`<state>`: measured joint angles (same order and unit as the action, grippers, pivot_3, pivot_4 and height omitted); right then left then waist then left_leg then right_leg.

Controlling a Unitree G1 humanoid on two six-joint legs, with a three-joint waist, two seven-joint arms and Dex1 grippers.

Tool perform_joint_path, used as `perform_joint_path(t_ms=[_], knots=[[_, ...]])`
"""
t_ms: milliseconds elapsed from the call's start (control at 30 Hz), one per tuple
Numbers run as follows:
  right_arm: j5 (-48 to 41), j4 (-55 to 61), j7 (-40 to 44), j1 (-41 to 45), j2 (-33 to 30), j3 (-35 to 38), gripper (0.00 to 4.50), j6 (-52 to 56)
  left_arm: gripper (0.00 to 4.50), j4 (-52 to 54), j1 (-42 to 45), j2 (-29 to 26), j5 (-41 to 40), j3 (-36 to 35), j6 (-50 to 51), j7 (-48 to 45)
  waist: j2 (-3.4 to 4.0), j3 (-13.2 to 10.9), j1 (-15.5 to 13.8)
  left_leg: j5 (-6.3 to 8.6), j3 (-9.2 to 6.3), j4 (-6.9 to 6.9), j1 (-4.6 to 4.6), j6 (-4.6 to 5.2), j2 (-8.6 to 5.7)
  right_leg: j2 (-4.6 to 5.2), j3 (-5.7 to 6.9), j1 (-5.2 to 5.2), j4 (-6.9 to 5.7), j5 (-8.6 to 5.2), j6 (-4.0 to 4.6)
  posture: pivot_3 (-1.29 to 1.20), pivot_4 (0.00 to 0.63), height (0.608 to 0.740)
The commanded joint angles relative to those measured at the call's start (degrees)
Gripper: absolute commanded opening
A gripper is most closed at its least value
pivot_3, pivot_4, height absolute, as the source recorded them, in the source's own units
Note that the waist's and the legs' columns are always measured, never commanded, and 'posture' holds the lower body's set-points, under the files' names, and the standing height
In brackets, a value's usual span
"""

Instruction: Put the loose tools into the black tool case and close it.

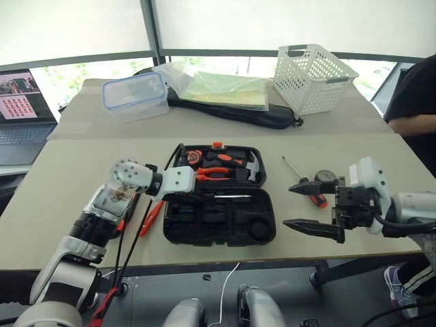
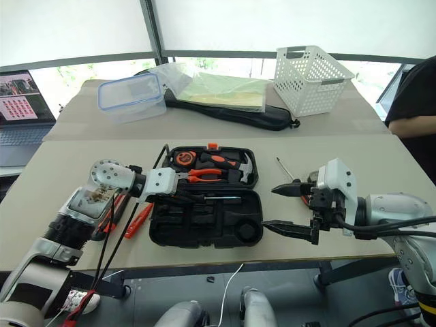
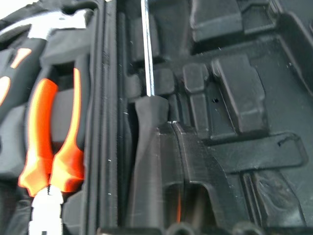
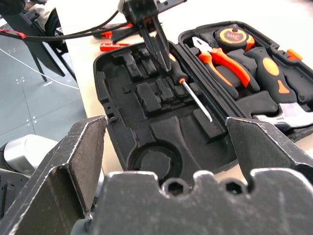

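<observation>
We see the tool case point(image 1: 219, 219) as matt black moulded plastic, its slots faintly scuffed. The screwdriver point(image 4: 193, 95) lying in it has a bright, polished metal shaft. The pliers point(image 3: 51, 142) wear glossy orange plastic grips over bare metal tips. The hammer point(image 1: 253, 168) head shines like steel. We read the table point(image 1: 61, 184) as a smooth, matt beige top. The basket point(image 1: 313, 76) is white perforated plastic, the box point(image 1: 135, 95) clear glossy plastic. The right tool point(image 4: 161, 196) shows worn, scratched dark metal.
</observation>
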<state>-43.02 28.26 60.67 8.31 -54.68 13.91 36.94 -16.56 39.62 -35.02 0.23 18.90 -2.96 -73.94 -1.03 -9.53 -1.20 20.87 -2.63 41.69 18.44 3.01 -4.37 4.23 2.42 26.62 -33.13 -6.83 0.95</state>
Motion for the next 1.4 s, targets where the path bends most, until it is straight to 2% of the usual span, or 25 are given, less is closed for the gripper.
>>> perform_joint_path(t_ms=[33,233,500,733,933,1133,1233,1333,1400], knots=[[-0.35,0.77,-0.30,0.79,0.09,0.68,4.50,-0.73,0.01,-2.93,1.65,1.40,3.44,0.68,-3.41,3.84,0.00,0.00,-0.35,0.00,0.00,0.02,-0.01,0.01,0.00,0.01,0.00,-0.03,0.00,0.00,-0.01,0.00,0.150,0.740],[-0.75,1.17,-0.26,0.24,-0.09,1.40,4.50,-0.51,0.01,-3.09,0.96,0.94,3.14,0.73,-5.37,2.33,0.00,0.01,-0.91,0.05,-0.01,0.05,-0.17,0.08,0.00,0.03,-0.01,-0.23,0.01,0.01,-0.04,0.00,0.150,0.740],[-0.78,0.76,-0.20,0.56,-0.22,1.34,4.50,-0.49,0.01,4.70,2.97,0.72,-6.56,-4.19,7.31,-1.52,0.00,0.00,-0.85,0.05,-0.01,0.05,-0.11,0.08,0.00,-0.01,0.02,-0.16,0.00,0.01,-0.04,0.00,0.150,0.740],[-0.51,0.05,-0.21,1.59,0.08,0.46,4.50,-0.67,0.01,-1.16,3.96,2.48,-0.25,-0.96,3.15,3.08,0.00,0.01,-0.93,0.05,0.00,0.05,-0.13,0.08,0.00,-0.01,0.01,-0.17,0.03,0.01,-0.05,0.00,0.150,0.740],[-0.80,-0.20,-0.75,2.05,0.36,0.55,4.50,-0.33,0.01,-3.71,0.24,2.09,6.51,3.92,-5.71,4.72,0.01,0.02,-0.94,0.05,0.00,0.05,-0.15,0.08,0.01,0.01,0.00,-0.18,0.02,0.01,-0.04,0.00,0.150,0.740],[-0.14,-0.26,-1.80,0.73,0.54,1.42,4.50,-0.69,0.01,-5.93,1.77,1.78,6.15,2.05,-5.89,5.50,0.01,0.03,-0.93,0.05,-0.01,0.05,-0.18,0.08,0.01,0.02,0.01,-0.21,0.02,0.01,-0.05,0.00,0.150,0.740],[1.61,-0.72,-4.66,-1.04,1.15,2.81,4.50,-1.06,0.01,-2.84,3.64,1.51,-1.84,-3.62,2.57,3.23,0.00,0.03,-0.93,0.05,-0.01,0.05,-0.19,0.08,0.01,0.02,0.00,-0.22,0.01,0.01,-0.05,0.00,0.150,0.740],[3.12,-2.21,-8.69,-3.59,2.54,5.94,4.50,-0.49,0.73,4.30,4.16,-0.85,-13.04,-10.01,15.78,-1.14,-0.02,0.01,-0.49,0.05,0.00,0.05,-0.11,0.08,0.01,-0.02,0.00,-0.13,-0.05,0.01,-0.05,0.00,0.150,0.740],[3.29,-3.33,-12.13,-5.87,4.03,9.18,4.50,0.77,1.49,10.28,3.84,-3.76,-21.10,-14.58,25.79,-3.46,-0.02,0.01,-0.16,0.04,0.00,0.05,0.01,0.08,0.02,-0.05,0.00,0.02,-0.08,0.01,-0.05,0.00,0.150,0.740]])
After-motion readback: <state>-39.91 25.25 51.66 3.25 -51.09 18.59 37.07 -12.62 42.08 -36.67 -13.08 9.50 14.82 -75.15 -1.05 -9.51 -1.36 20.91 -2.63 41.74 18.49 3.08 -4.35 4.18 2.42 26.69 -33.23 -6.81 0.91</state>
